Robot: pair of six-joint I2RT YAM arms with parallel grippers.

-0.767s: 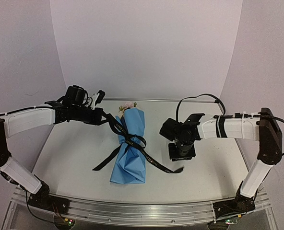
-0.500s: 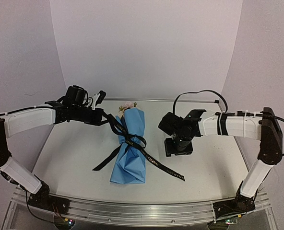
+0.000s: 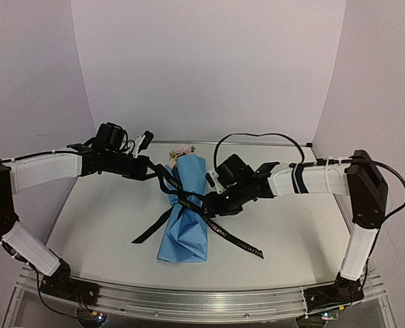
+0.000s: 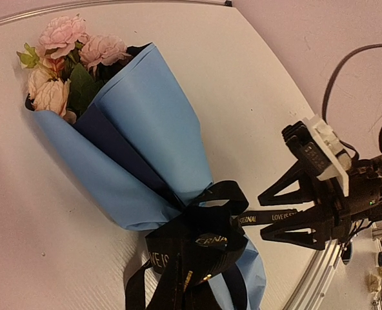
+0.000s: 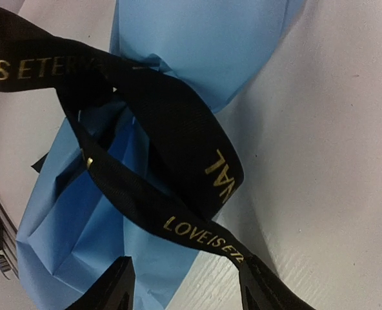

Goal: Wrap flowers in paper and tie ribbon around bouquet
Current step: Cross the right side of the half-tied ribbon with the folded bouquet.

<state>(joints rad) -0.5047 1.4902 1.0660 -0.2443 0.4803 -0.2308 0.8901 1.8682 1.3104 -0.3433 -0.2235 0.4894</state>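
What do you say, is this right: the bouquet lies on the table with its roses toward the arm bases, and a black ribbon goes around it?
Not quite. The roses point away from the arm bases, toward the back wall, as the top view shows. The rest holds: the bouquet lies on the table, and a black ribbon goes around it.

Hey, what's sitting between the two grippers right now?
The bouquet, at its waist tied with ribbon. The top view shows it between the left gripper and right gripper.
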